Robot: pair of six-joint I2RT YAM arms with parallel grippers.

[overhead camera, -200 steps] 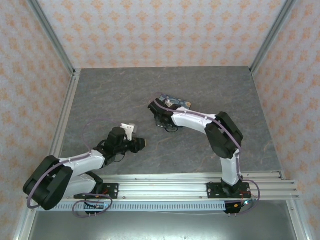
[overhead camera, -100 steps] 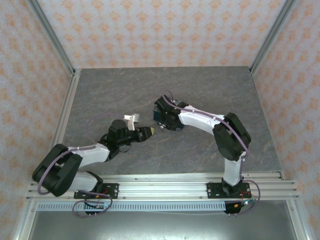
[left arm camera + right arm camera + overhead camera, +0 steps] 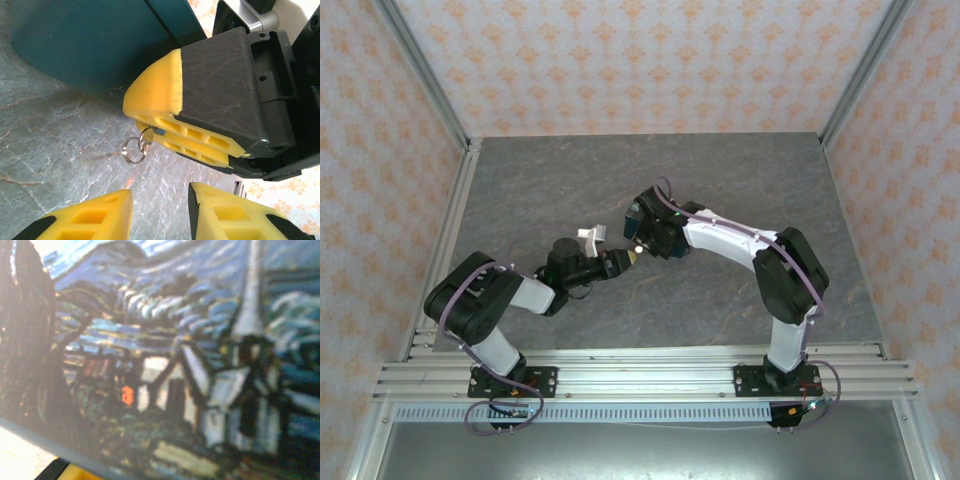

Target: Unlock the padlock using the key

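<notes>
Where the two arms meet at the centre of the overhead view, the right jaws are squeezed nearly shut. In the middle of the left wrist view their yellow fingers (image 3: 155,90) pinch a small thing that shows just a sliver of teal, most likely the padlock (image 3: 158,131). A small double key ring (image 3: 134,149) dangles from it, hanging free above the grey bench (image 3: 60,160). The key itself is not clear to see. The left jaws, at the bottom of that frame, stand partly open and hold nothing, with their fingers (image 3: 100,217) just below the ring. A dark blue painted tin (image 3: 95,45) looms just behind the right fingers at the upper left.

Several things look likely to go wrong. The ring is thin and hangs loose, so the left jaws could close on air or nip only the wire. A pull on it could drag the padlock out of the right grip. The two sets of fingers are very close and could knock together, and the tin crowds the approach.
</notes>
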